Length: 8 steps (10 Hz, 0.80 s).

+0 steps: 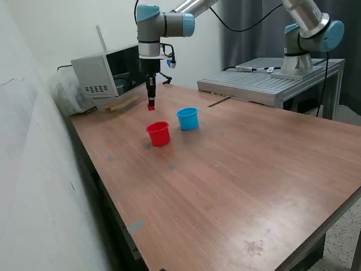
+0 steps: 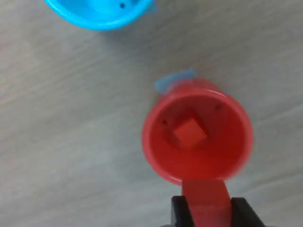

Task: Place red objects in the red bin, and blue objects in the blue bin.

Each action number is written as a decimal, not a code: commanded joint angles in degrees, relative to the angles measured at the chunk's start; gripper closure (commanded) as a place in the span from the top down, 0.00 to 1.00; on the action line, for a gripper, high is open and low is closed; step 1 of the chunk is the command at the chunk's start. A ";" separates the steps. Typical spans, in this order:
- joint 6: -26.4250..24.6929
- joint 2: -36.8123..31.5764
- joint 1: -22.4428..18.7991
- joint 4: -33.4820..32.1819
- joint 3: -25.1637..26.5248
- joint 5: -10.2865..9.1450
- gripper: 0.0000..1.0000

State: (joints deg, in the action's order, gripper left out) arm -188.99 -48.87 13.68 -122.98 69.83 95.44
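My gripper hangs above the table, just behind the red bin in the exterior view, and is shut on a tiny red cube. The wrist view looks down into the red bin, where another red cube lies on the bottom. The held red cube shows between my black fingertips, near the bin's rim. The light-blue bin stands upright close to the red one, on the exterior view's right. Only part of the blue bin shows in the wrist view, and I cannot tell its contents. No blue objects are in view.
A grey box-shaped device sits at the table's back corner on the exterior view's left. A metal platform carrying a second arm stands behind the table. A small blue mark lies on the wood beside the red bin.
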 commanded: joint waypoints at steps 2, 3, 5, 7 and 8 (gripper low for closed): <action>0.90 -0.08 0.21 -0.77 1.89 -0.25 0.00; 0.90 0.35 -0.14 -1.64 1.89 -0.25 0.00; 0.90 1.76 -0.41 -5.67 2.33 -0.60 0.00; 0.90 2.90 -0.32 -6.22 2.24 -0.69 0.00; 0.90 2.91 -0.32 -6.22 2.24 -0.69 0.00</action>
State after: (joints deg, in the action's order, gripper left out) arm -188.09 -46.38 13.38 -128.79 72.03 94.80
